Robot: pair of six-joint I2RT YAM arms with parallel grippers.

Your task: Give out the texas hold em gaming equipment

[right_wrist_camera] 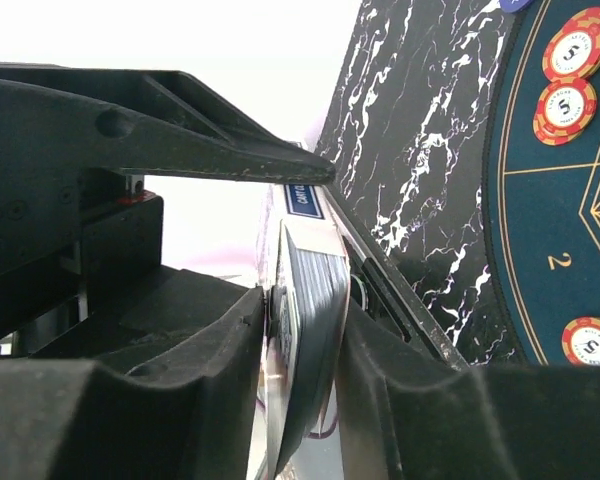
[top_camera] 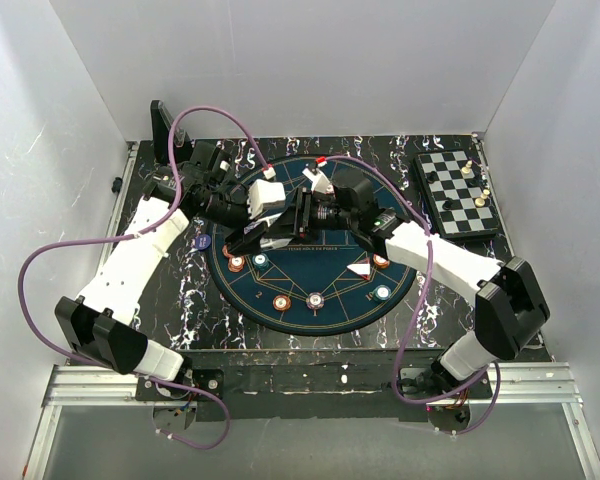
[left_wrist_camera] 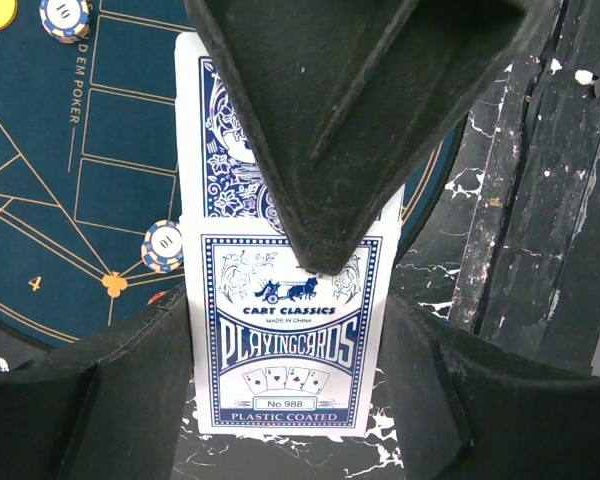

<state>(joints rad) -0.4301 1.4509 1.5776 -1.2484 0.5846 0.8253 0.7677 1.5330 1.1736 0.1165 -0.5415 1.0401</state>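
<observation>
card box (left_wrist_camera: 285, 330) is clamped by its 2 long edges in the left jaws, held above the rim of the round mat (left_wrist_camera: 40, 200) with its printed face towards the wrist camera. i judge it light, stiff across the face but crushable at the edges. the plastic-coated cards inside will be slick, so i'd hold the narrow sides firmly, not hard. the right jaws straddle the pack's thickness from the other end. both pads look close against it, but i cannot tell whether they are pinching it. the 2 arms are nose to nose, so fingers could clash. striped chips (right_wrist_camera: 565, 105) lie on the mat nearby, a triangle marker (top_camera: 360, 268) sits nearer the bases, and the chessboard (top_camera: 458, 195) is well off to the right on the counter (left_wrist_camera: 540, 200).
</observation>
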